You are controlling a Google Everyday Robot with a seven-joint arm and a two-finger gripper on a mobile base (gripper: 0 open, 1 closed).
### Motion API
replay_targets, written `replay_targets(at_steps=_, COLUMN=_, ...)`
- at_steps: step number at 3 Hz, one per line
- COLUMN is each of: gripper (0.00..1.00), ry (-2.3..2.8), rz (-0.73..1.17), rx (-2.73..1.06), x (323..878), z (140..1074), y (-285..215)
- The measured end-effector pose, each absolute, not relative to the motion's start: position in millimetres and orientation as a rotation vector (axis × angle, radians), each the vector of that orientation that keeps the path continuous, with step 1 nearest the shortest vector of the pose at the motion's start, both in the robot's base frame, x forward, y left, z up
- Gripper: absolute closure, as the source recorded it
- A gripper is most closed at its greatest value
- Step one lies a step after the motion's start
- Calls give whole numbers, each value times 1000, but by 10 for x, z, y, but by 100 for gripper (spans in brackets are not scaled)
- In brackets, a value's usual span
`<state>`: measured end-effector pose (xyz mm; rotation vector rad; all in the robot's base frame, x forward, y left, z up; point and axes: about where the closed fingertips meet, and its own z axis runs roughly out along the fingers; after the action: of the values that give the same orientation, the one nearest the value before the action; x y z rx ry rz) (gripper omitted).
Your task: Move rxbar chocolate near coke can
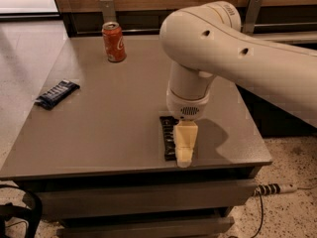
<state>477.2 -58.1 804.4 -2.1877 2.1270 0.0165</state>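
The rxbar chocolate (169,139), a flat black bar with white text, lies near the table's front edge, right of centre. My gripper (184,155) points straight down onto it and covers its right side. The cream arm reaches in from the right above it. The coke can (114,42) stands upright at the table's far left corner, well away from the bar.
A dark blue crinkled wrapper (57,94) lies near the left edge of the grey table (114,123). A wooden wall panel with metal brackets (108,9) runs behind the table. A power strip (277,188) lies on the floor at the right.
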Motion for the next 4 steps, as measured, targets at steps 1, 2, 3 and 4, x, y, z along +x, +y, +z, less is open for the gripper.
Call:
replay_targets(at_steps=1, gripper=0, ry=2129, rz=19, rx=-2140, x=4775, z=8017, y=-571)
replay_targets(at_steps=2, gripper=12, ry=2119, rz=29, rx=-2101, x=4756, z=7971, y=-543)
replay_targets(at_steps=3, gripper=36, ry=2107, rz=46, rx=-2088, x=4732, z=7921, y=-503)
replay_targets(at_steps=4, gripper=61, ry=2107, rz=46, rx=-2088, x=4732, z=7950, y=-503)
